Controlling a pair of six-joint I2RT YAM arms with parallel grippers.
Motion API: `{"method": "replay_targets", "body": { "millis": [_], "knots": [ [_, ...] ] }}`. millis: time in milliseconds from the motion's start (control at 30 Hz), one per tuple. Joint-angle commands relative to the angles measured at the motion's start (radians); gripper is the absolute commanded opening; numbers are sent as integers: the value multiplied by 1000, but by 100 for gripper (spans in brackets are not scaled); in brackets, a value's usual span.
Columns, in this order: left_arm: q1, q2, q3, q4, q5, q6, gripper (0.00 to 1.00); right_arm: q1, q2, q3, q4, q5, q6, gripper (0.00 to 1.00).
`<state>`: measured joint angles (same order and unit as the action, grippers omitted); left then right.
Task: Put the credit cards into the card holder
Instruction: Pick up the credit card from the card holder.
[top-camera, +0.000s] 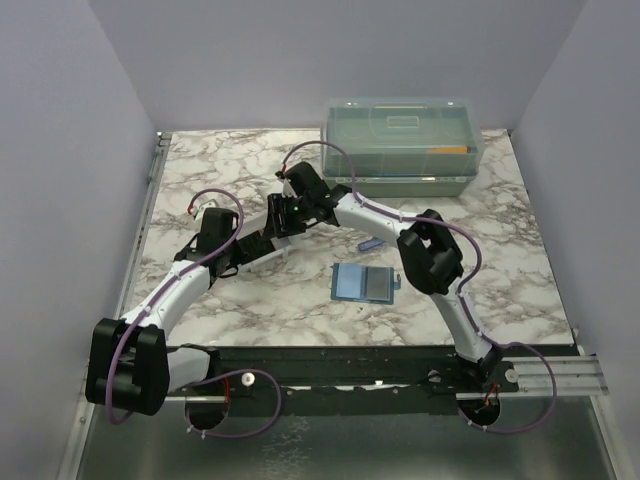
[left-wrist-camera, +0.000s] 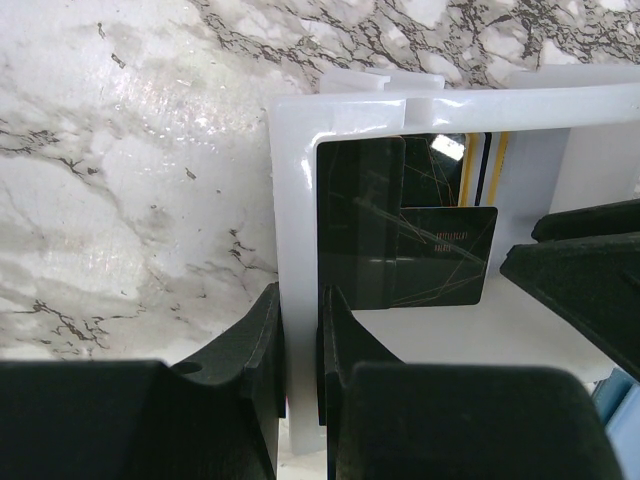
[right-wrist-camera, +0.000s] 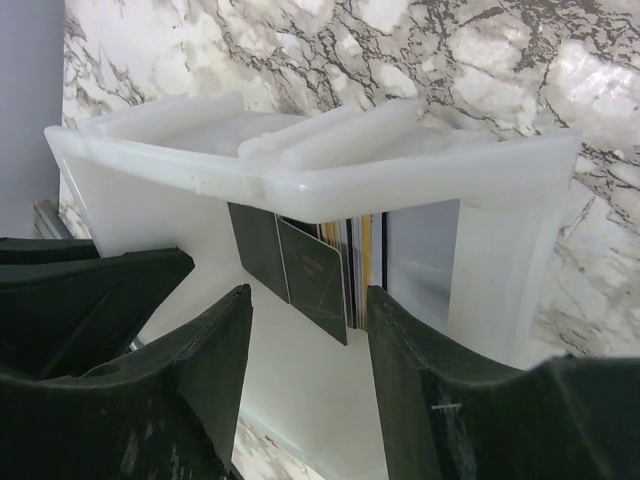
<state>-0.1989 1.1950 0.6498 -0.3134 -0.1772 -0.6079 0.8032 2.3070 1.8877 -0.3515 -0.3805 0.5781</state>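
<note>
1. My left hand (left-wrist-camera: 302, 305) is clamped on one side wall of the white tray (left-wrist-camera: 290, 180), with a finger on either face of the wall. I take this to be steadying the tray.
2. My right hand (right-wrist-camera: 310, 310) has its fingers apart with nothing between them. It sits at the tray's open side, aimed at the credit cards (right-wrist-camera: 300, 265).
3. The cards stand on edge in a tight pack inside the tray, leaning a little. Dark faces are outermost, with pale and yellow edges behind. The tray sits a little left of the middle of the desk (top-camera: 500, 270), under both hands.
4. I judge the cards to be thin, stiff, light and slick. Because they are packed together, a pinch may drag neighbouring cards along. I would take the outermost card by its free upper edge, one finger on each face, and squeeze gently.
5. The card faces point out towards my right hand. The front card's long axis seems to run along the clamped wall, though I cannot be sure of that.
6. The card holder (top-camera: 362, 283) lies flat towards the near edge, right of the tray and apart from it, with its longer side running across the desk. I cannot tell which way its pocket opens.
7. A translucent box (top-camera: 400, 140) stands at the far edge.
</note>
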Motion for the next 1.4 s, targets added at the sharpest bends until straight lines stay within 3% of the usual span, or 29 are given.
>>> {"method": "replay_targets", "body": {
  "millis": [0,400,767,1367],
  "knots": [
    [-6,-6,-10,-3,-35,-5,0,-4,53,38,-18,-12,-15,52],
    [-11,1,-3,-1,-31,-15,0,-4,86,51,22,-117,31,43],
    [-12,-2,-8,-1,-34,-15,0,-4,60,20,98,-213,74,24],
    [-17,-2,-6,-3,-31,-12,0,-2,114,26,143,-271,98,21]
  ]
}}
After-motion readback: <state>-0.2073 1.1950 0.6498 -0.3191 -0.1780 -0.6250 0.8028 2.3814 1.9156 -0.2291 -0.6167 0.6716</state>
